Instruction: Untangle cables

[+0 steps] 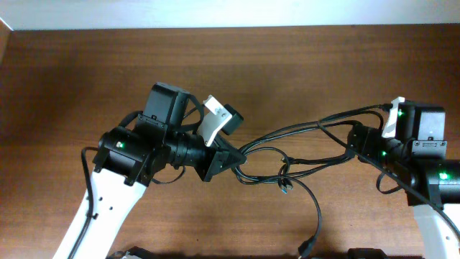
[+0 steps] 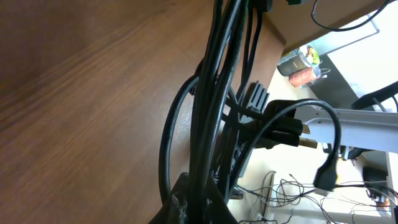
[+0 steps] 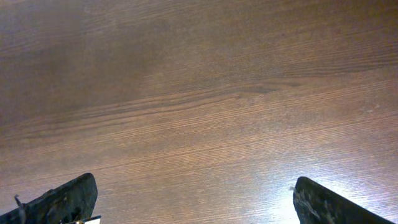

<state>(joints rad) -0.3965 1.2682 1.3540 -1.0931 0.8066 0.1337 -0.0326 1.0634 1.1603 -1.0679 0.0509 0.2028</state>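
Left tool [image 1: 231, 160] was clenched on the cables [image 2: 214, 93], probably anchoring the bundle so strands could be pulled free. Right tool [image 3: 196, 202] was spread wide and empty, with only bare desk [image 3: 199, 93] below it. Cables were thin, black, crossed and looped mid-desk between the arms, with one loose end trailing toward the near edge.

Even warm light; glare patch on table [image 3: 273, 177]; close cables [image 2: 214, 74] blurred.
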